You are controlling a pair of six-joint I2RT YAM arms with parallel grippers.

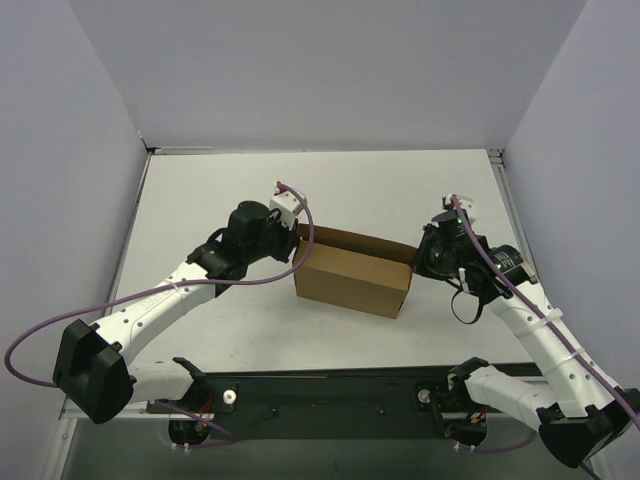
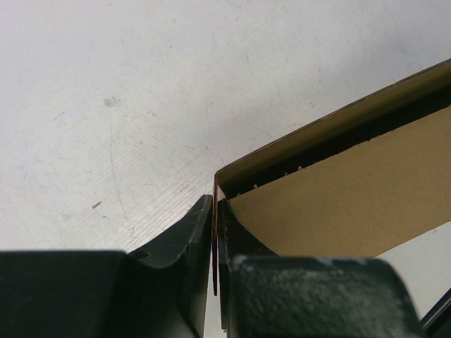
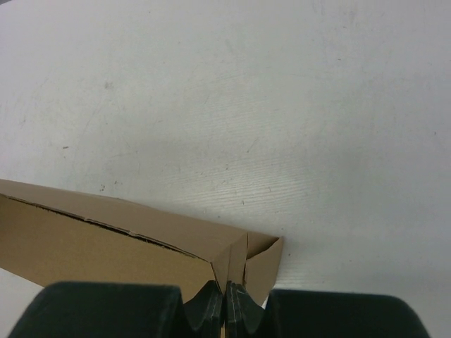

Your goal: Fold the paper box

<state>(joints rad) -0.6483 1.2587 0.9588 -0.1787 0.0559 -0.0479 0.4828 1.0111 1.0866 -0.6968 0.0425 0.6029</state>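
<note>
Top: paper box (image 1: 352, 280) mid-table (image 1: 400, 190), left gripper (image 1: 297, 240) at its L end, right gripper (image 1: 415, 262) at its R end; open table beyond both.
L wrist: fingers nearly closed, pinching the box's end-wall edge; bare table ahead.
R wrist: fingers tight together, apparently nipping the corner fold; bare table ahead.
</note>
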